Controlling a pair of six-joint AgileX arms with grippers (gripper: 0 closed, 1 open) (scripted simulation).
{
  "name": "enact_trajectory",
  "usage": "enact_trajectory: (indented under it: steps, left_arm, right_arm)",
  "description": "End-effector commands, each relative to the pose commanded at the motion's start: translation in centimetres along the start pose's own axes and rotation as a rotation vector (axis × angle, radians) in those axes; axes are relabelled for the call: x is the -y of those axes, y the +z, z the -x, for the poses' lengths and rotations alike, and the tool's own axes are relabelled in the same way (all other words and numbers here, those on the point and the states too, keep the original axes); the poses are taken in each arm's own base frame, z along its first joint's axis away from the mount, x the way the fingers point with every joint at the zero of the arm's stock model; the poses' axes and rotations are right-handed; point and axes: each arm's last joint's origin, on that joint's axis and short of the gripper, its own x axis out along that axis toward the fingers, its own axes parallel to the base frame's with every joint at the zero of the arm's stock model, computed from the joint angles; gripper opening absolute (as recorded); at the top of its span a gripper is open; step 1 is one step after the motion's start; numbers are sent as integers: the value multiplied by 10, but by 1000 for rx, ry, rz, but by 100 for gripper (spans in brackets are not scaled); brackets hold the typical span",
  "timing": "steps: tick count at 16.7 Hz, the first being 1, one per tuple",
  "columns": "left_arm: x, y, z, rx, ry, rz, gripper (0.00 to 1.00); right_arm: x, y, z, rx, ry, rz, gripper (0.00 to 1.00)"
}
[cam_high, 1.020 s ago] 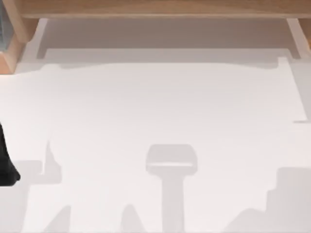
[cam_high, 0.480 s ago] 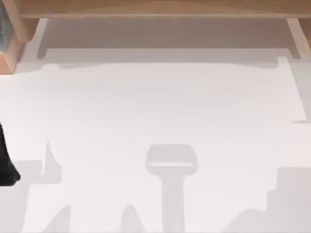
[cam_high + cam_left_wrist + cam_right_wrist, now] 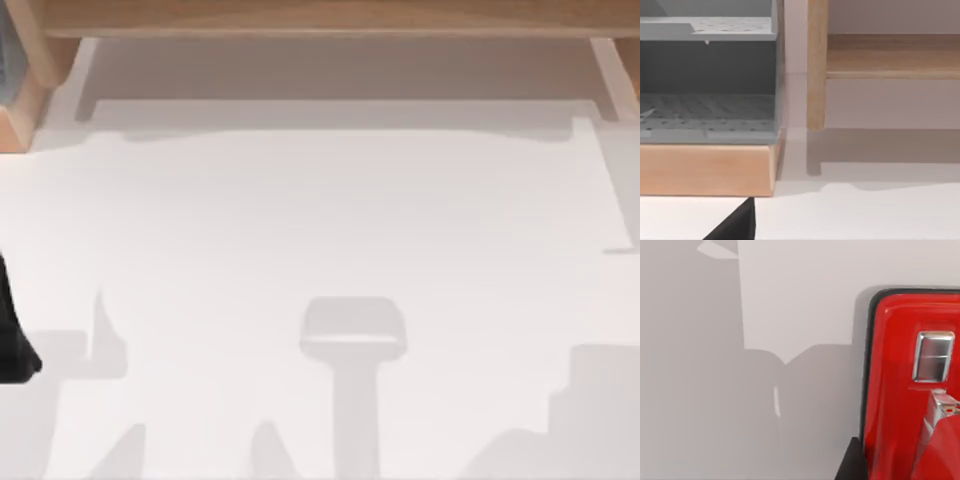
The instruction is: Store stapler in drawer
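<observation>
White table (image 3: 330, 220) — red stapler (image 3: 900, 390) on it, unlabelled; end effector states — cannot tell.

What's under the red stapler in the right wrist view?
The stapler lies flat on the white table, its shadow falling beside it. The table beneath it is covered, and its far end is out of frame.

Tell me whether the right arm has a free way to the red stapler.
Probably yes. In the right wrist view the red stapler lies close on the white table, with nothing between camera and stapler. The gripper's fingers can't be judged.
</observation>
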Motion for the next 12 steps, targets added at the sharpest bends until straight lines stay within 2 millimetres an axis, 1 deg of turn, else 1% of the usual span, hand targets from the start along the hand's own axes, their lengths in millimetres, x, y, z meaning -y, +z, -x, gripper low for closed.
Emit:
enact_trajectory:
  steps: [8, 12]
  left_arm:
    - [0, 0, 0, 0, 0, 0, 100]
    - [0, 0, 0, 0, 0, 0, 100]
  right_arm:
    - [0, 0, 1, 3, -2, -1, 0]
    - [0, 0, 18, -5, 2, -1, 0]
